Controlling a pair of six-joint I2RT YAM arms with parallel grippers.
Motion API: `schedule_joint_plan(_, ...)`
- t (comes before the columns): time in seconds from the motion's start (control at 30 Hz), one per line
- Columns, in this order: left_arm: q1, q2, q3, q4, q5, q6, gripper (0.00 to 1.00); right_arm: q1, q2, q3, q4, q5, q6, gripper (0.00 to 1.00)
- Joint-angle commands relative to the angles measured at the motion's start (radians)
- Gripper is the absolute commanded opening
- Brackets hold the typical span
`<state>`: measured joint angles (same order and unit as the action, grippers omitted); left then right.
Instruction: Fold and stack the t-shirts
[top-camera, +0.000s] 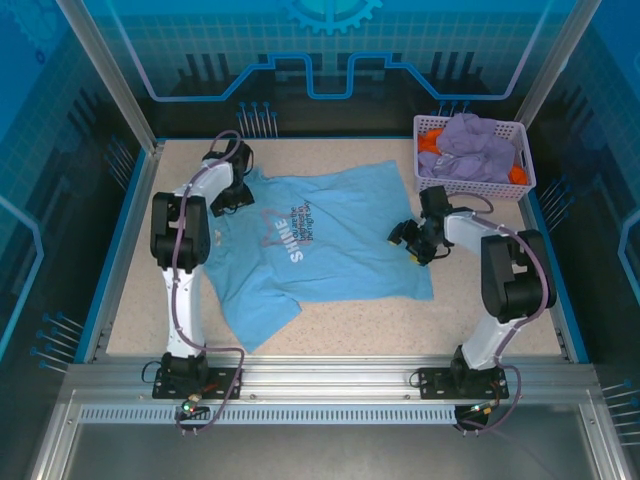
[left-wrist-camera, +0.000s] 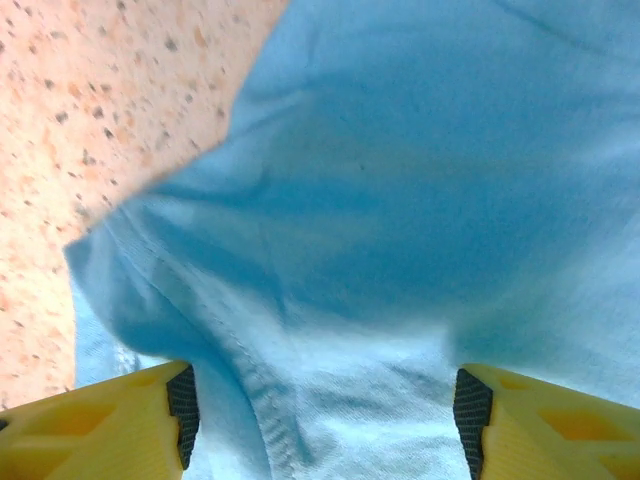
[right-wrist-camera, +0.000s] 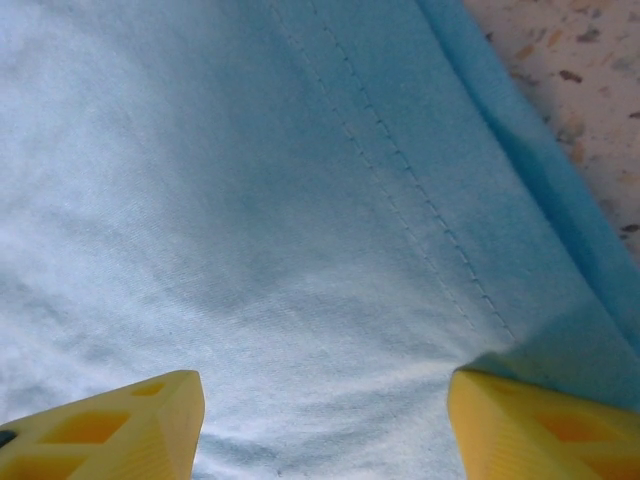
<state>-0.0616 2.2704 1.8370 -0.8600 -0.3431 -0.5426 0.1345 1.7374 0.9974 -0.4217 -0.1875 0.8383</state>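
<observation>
Blue t-shirt (top-camera: 330, 250) lies spread on the table (top-camera: 400, 322). Left gripper (left-wrist-camera: 325, 400) and right gripper (right-wrist-camera: 325, 395) both stand with jaws apart over its edges, apparently pinching nothing

Hemmed sky-blue t-shirt (right-wrist-camera: 250, 200) beneath wide-apart yellow jaws

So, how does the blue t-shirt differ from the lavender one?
The light blue t-shirt lies spread on the table, its chest lettering showing; the lavender t-shirt sits bunched in the mesh basket, on top of orange cloth. The blue one looks mostly flat, the lavender one heaped. Neither is folded yet.
</observation>
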Motion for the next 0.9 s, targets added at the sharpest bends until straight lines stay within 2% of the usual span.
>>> schedule_joint_plan(0.0, 0.001, -0.079, 0.011, -0.058, 0.021, 0.003, 0.72, -0.003, -0.080, -0.041, 0.012, 0.030, 0.012, 0.73)
schedule_joint_plan(0.07, -0.006, -0.166, -0.058, -0.029, 0.056, -0.039, 0.72, 0.027, -0.155, -0.061, 0.036, 0.057, -0.006, 0.76)
schedule_joint_plan(0.2, -0.059, -0.368, -0.328, 0.139, 0.175, -0.143, 0.59, 0.107, -0.285, -0.112, 0.081, 0.111, -0.048, 0.78)
schedule_joint_plan(0.3, -0.117, -0.451, -0.486, 0.233, 0.232, -0.218, 0.32, 0.144, -0.359, -0.212, 0.139, 0.118, -0.070, 0.76)
schedule_joint_plan(0.43, -0.139, -0.411, -0.559, 0.308, 0.280, -0.271, 0.10, 0.162, -0.406, -0.301, 0.220, 0.106, -0.099, 0.72)
schedule_joint_plan(0.57, -0.137, -0.315, -0.497, 0.299, 0.250, -0.280, 0.09, 0.157, -0.416, -0.311, 0.243, 0.108, -0.123, 0.69)
schedule_joint_plan(0.7, -0.119, -0.207, -0.353, 0.190, 0.167, -0.243, 0.10, 0.140, -0.425, -0.326, 0.253, 0.124, -0.104, 0.69)
schedule_joint_plan(0.87, -0.046, -0.145, -0.296, 0.143, 0.157, -0.227, 0.11, 0.055, -0.382, -0.367, 0.261, 0.069, -0.029, 0.71)
